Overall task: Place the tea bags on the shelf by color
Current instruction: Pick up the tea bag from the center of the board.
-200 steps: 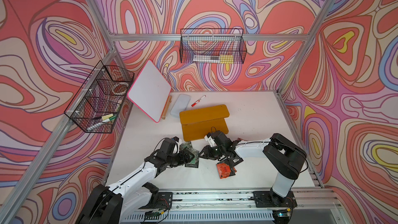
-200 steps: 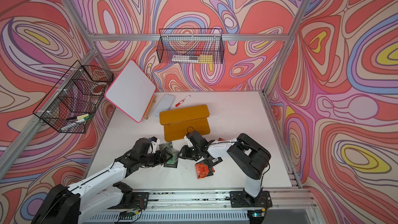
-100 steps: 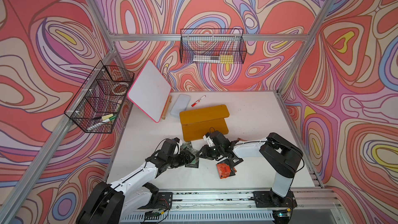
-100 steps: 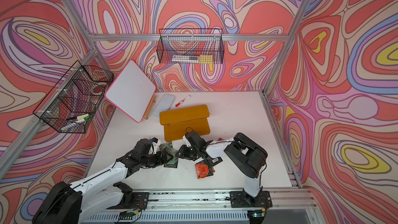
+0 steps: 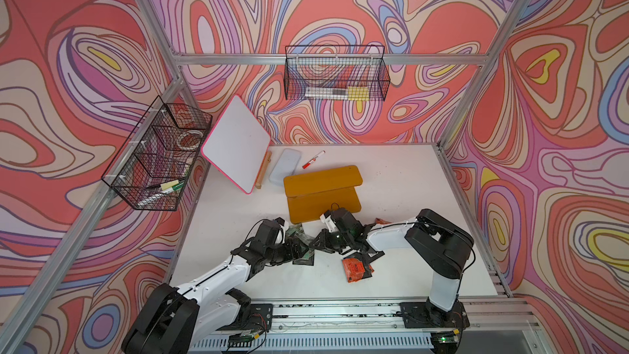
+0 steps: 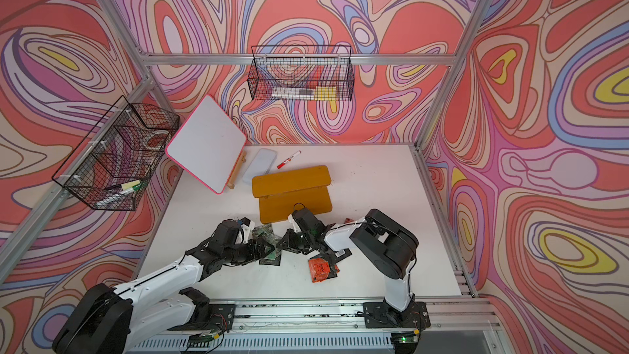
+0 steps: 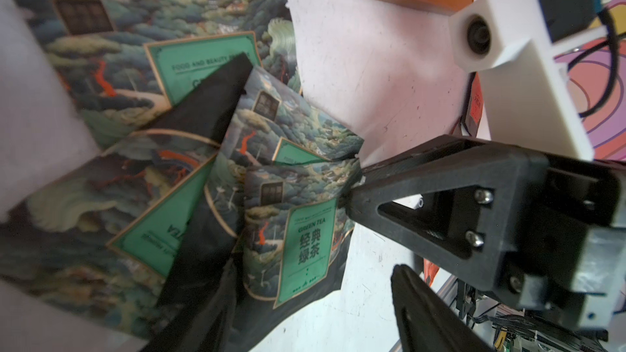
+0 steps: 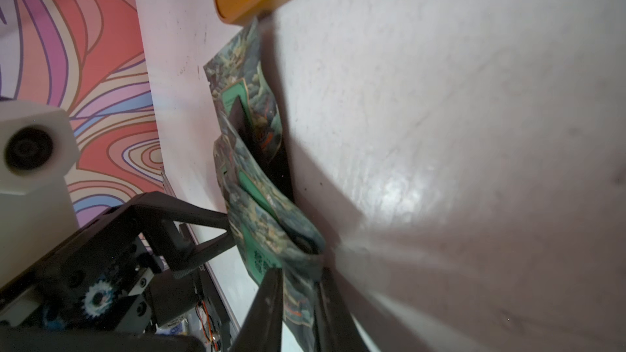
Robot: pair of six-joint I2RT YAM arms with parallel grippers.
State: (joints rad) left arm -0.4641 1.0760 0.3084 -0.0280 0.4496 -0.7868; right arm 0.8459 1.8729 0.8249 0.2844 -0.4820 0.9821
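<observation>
Pinching one green tea bag [image 8: 267, 228] between the right claw [image 8: 298, 275] jaws, left claw [image 5: 301, 250] resting spread apart on the green pile [image 7: 162, 231] alongside. Likely calling next for lifting it clear and carrying it onto the bare shelf [image 5: 321, 192] just beyond the right claw.

Robot lab test cell: aluminium-extrusion frame [image 5: 149, 22] hung with swirl-printed fabric walls [image 5: 340, 5], white tabletop [image 5: 408, 178], metal mounting rail [image 5: 340, 311] at 6 o'clock.

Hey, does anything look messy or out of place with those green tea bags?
Yes. The green tea bags lie in an overlapping heap, and one is buckled where the right pincer pinches its edge.
</observation>
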